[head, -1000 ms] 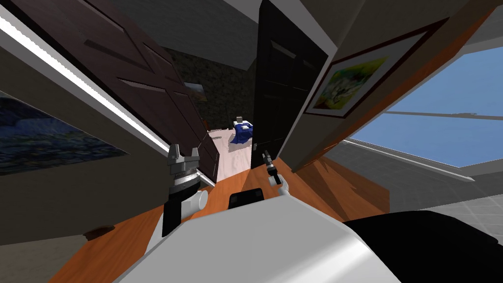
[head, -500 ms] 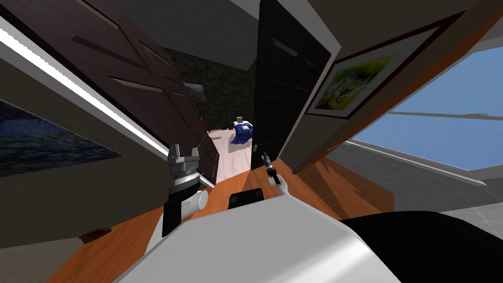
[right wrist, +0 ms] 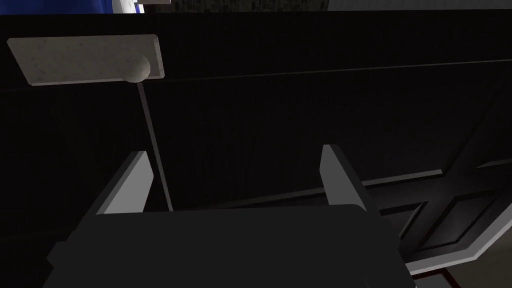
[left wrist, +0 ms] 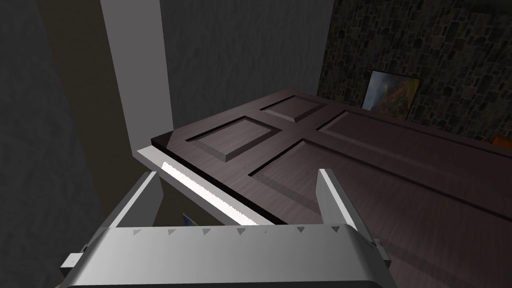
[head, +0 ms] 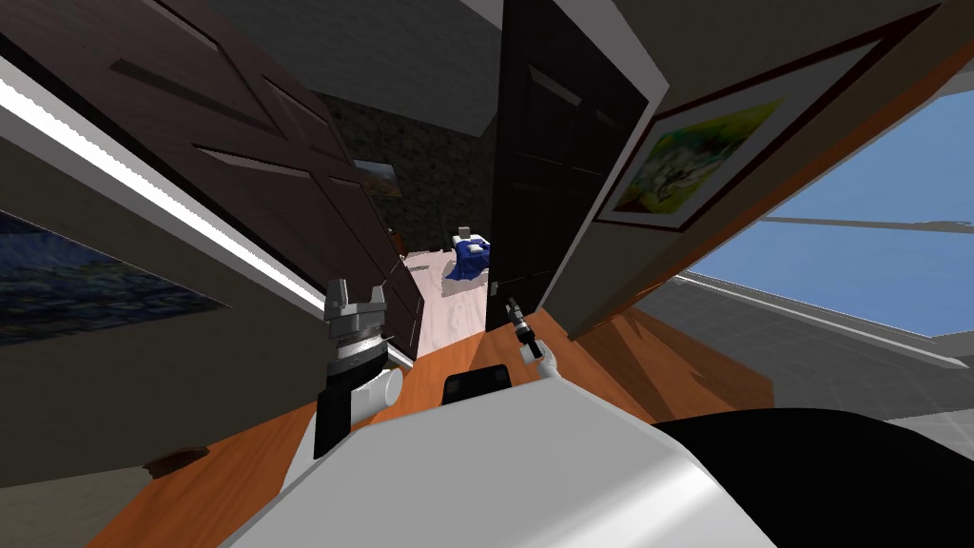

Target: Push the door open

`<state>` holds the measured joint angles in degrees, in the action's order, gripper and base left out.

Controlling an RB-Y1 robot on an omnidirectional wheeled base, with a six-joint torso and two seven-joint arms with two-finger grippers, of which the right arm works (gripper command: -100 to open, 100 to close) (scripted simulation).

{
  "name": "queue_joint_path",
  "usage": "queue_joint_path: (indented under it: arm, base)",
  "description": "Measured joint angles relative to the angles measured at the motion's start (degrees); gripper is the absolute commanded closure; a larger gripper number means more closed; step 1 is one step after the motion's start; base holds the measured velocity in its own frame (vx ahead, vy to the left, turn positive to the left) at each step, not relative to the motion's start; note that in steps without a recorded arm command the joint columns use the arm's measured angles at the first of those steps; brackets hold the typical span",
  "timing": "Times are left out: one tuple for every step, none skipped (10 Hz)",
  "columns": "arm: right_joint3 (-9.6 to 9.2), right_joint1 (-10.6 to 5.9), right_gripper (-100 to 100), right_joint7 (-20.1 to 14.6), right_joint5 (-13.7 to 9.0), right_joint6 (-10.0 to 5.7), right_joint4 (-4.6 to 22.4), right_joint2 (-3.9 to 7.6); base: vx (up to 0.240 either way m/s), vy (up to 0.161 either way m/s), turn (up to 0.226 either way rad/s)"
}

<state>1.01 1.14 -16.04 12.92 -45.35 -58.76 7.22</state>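
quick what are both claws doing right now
Left claw: open, empty, by the brown door.
Right claw: open, empty, by the black door.

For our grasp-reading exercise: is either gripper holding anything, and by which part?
Nothing is held. The left gripper and the right gripper both have their jaws open and empty; the right one faces the dark door.

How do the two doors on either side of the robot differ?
The left door looks brown with visible grain; the right door looks almost black. The left door's face is lit, with clear recessed panels; the right door's is shaded and bears a pale handle plate. Both are panelled and open.
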Motion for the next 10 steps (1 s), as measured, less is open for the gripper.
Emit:
queue_joint_path:
  arm:
    - [0.08, -0.97, -100, -0.1, 0.3, -0.41, 2.3, -0.05]
    - [0.15, -1.49, -100, -0.4, 0.6, -1.18, 4.7, 0.25]
    - [0.09, -1.92, -100, -1.0, 1.0, -1.27, 6.2, 0.45]
    - [0.08, -2.70, -100, -1.4, 1.3, -1.27, 8.0, 0.56]
    - [0.13, -3.37, -100, -1.7, 1.6, -1.74, 10.2, 0.68]
    - [0.13, -3.88, -100, -2.1, 2.0, -2.01, 11.8, 0.82]
    - [0.18, -4.58, -100, -2.3, 2.2, -2.41, 13.8, 0.89]
    - [0.17, -5.09, -100, -2.5, 2.6, -2.67, 15.6, 0.80]
    - [0.13, -5.41, -100, -2.8, 2.9, -2.75, 16.8, 0.91]
    - [0.15, -5.85, -100, -3.1, 3.1, -3.03, 18.2, 1.02]
  base:
    - [0.081, -0.018, 0.020]
    - [0.089, -0.027, 0.010]
    - [0.094, -0.028, 0.016]
    - [0.099, -0.022, 0.016]
    - [0.093, -0.024, 0.011]
    - [0.093, -0.035, 0.010]
    - [0.120, -0.030, 0.017]
    - [0.132, -0.019, 0.012]
    - [0.105, -0.015, 0.007]
    - [0.042, -0.007, 0.003]
